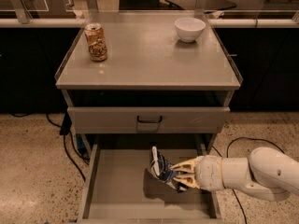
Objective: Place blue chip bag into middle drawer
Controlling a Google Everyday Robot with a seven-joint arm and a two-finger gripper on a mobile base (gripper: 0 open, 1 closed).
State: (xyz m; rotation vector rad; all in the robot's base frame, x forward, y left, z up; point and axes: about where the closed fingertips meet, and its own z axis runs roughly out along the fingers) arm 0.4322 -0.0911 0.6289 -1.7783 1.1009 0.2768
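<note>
Stood at the placing step, with the pale two-finger gripper [176,177] clamped on the crumpled dark-blue foil chip bag [160,166], held upright low inside the open shallow grey metal middle drawer [117,192], contact with its floor unclear; next called, likely, for lowering, releasing and withdrawing.

Speckled terrazzo floor [32,171] spreads to either side of the gripper [175,176], low in front of a grey metal cabinet [149,69], with black cables [70,153] trailing on its left and dark cupboard fronts [28,69] standing beyond it.
</note>
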